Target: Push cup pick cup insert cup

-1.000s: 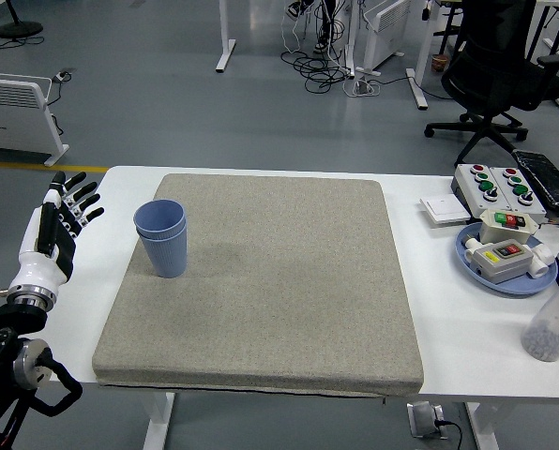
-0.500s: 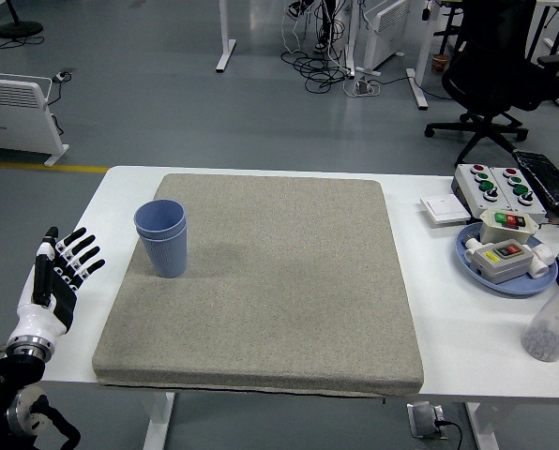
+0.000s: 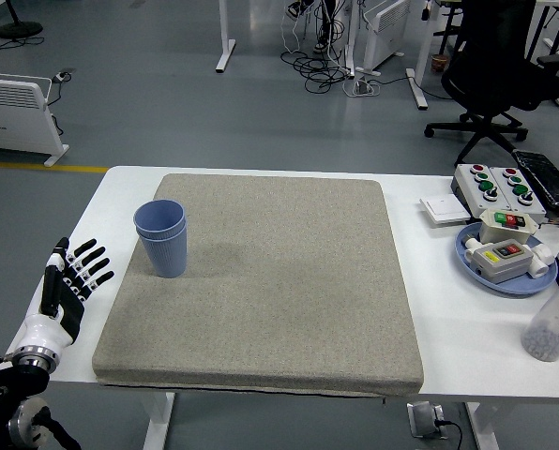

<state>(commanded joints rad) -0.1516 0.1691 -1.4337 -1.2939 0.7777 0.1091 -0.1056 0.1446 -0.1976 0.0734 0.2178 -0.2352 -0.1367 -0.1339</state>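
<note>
Two blue ribbed cups (image 3: 161, 237), one nested in the other, stand upright on the left part of the grey mat (image 3: 270, 281). My left hand (image 3: 70, 278) is at the table's left edge, well left of and below the cups, its fingers spread and holding nothing. It is apart from the cups. My right arm is out of view.
At the right of the white table (image 3: 448, 323) stand a blue tray (image 3: 505, 267) with button boxes, a white control box (image 3: 491, 186) with coloured buttons, a white switch plate (image 3: 444, 209) and a clear bottle with a red cap (image 3: 553, 323). An office chair (image 3: 500, 70) stands beyond the table.
My left hand has dropped down and slightly to the right. The cups have not moved.
</note>
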